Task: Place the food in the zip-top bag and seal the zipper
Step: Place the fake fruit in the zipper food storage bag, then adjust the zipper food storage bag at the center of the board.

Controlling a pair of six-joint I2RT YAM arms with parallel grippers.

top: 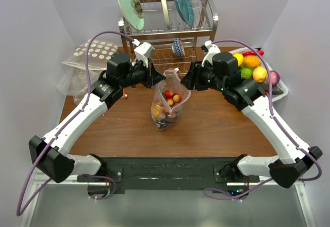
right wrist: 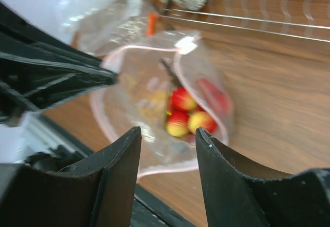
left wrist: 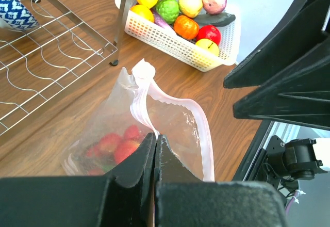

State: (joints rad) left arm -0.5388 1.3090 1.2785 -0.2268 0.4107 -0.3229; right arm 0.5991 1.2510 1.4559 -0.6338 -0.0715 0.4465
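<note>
The zip-top bag hangs above the worktop midway between the two arms, its mouth gaping upward. The left hand is pinched closed on the bag's near rim, right at the pinkish zipper strip. The right hand has its fingers spread apart and grips nothing; the bag sits just ahead of the gap between them. Red-and-yellow food lies inside the bag, and more pieces fill the white basket well off to the right.
</note>
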